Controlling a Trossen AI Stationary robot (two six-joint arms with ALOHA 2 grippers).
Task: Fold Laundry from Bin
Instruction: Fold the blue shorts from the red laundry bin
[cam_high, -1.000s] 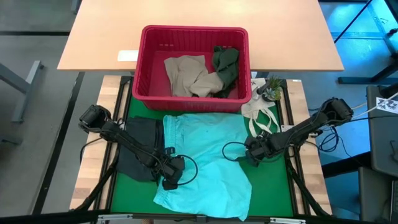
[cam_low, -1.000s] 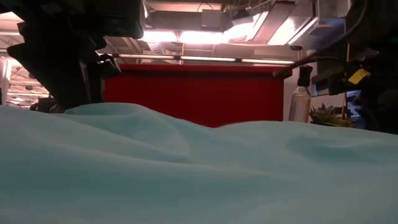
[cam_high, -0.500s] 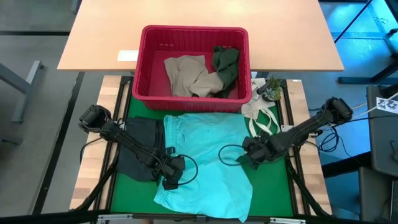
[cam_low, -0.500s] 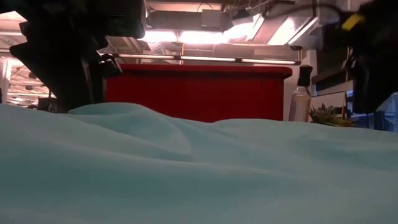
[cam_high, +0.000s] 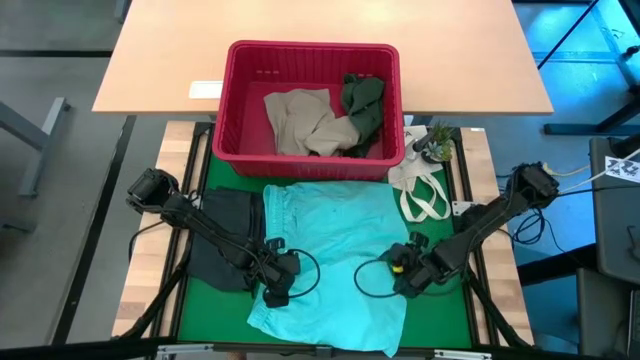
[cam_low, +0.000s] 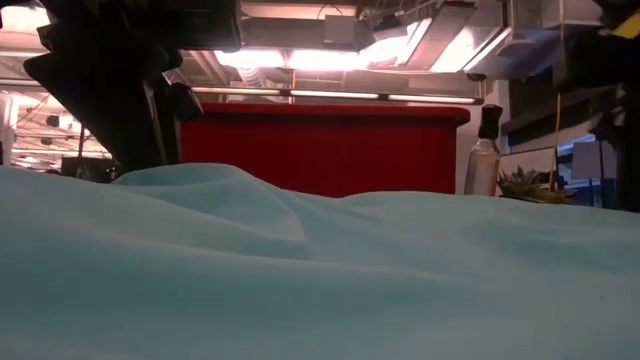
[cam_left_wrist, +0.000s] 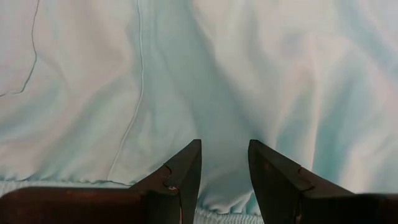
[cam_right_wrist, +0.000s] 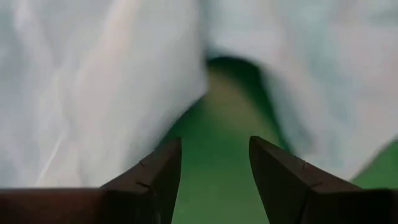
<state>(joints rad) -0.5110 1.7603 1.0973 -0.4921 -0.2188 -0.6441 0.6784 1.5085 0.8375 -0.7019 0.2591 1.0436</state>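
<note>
A green mat (cam_high: 205, 318) covers the work table between pale wooden side strips (cam_high: 140, 270). A light teal garment (cam_high: 330, 260) lies spread flat across the middle of the mat, its cloth rumpled into soft folds. Just beside it, on the robot's left, a dark grey garment (cam_high: 225, 235) lies folded. At the far right corner sit a white cloth bag with loop handles (cam_high: 420, 195) and a small potted plant (cam_high: 436, 142). A red plastic laundry basket (cam_high: 310, 160) stands at the far edge, bridging onto a separate tan table (cam_high: 150, 60) behind, where a white label (cam_high: 206, 89) lies.
</note>
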